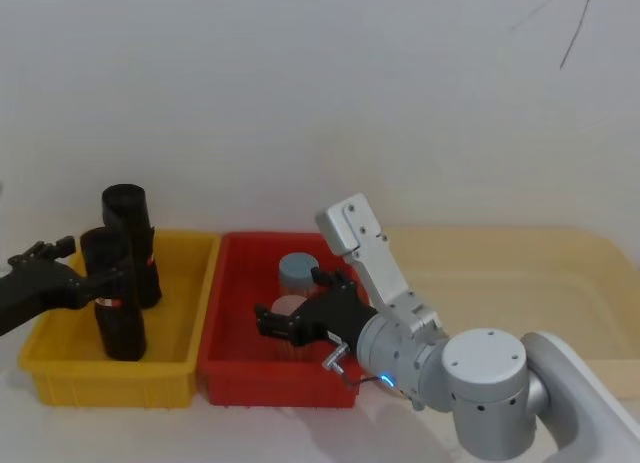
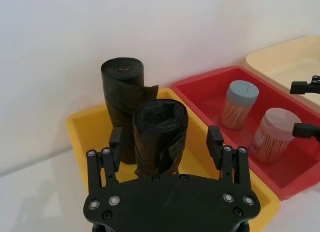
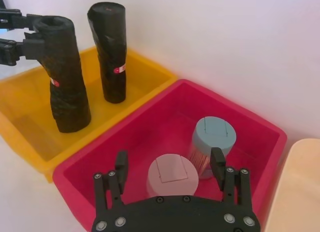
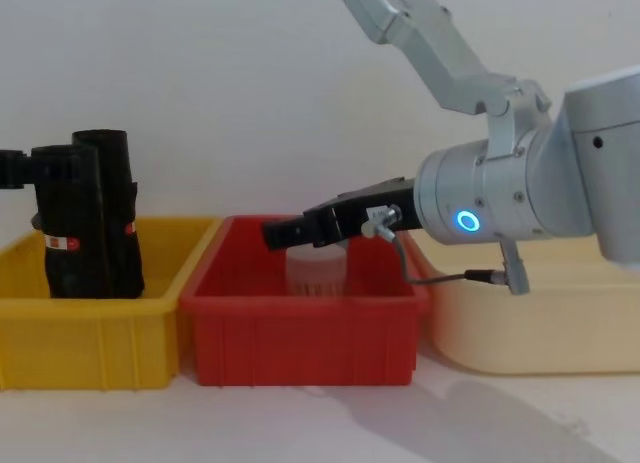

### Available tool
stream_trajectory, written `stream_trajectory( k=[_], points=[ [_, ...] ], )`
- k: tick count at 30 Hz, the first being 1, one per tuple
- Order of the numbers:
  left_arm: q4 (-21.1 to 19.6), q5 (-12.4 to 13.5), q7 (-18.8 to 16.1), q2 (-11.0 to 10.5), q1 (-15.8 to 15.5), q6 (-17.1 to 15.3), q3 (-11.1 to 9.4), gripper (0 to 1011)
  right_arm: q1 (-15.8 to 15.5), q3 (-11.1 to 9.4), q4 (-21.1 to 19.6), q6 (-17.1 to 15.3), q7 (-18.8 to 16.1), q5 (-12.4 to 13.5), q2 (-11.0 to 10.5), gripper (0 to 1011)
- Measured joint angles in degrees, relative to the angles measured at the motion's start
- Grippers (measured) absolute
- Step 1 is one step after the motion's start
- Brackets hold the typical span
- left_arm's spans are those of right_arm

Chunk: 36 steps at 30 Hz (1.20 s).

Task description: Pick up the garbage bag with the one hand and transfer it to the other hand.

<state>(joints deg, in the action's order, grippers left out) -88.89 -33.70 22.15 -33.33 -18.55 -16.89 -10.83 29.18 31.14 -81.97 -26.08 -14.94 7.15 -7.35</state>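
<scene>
Before a plain white wall, the garbage bag stands upright in the yellow bin, just beside a slimmer black roll. The left gripper has its fingers spread wide on either side of the bag's upper part. The right gripper hovers over the red bin, fingers wide apart above a pink-lidded jar.
</scene>
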Motion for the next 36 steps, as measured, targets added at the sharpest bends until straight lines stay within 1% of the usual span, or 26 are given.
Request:
stream_trajectory(
  k=[6, 18, 36],
  points=[
    [1.13, -0.18, -0.09, 0.48, -0.84, 0.01, -0.84, 1001, 0.58, -0.04, 1.27, -0.25, -0.46, -0.3, 0.24, 1004],
    [2.58, -0.34, -0.75, 0.91, -1.85, 0.08, -1.92, 1001, 1.18, 0.12, 2.49, -1.48, -1.45, -0.95, 0.4, 1004],
    [3.69, -0.82, -1.26, 1.88, -2.78, 1.69, -3.32, 1001, 2.26, 0.09, 5.16, -1.93, -2.4, -1.85, 1.11, 1004]
  ],
)
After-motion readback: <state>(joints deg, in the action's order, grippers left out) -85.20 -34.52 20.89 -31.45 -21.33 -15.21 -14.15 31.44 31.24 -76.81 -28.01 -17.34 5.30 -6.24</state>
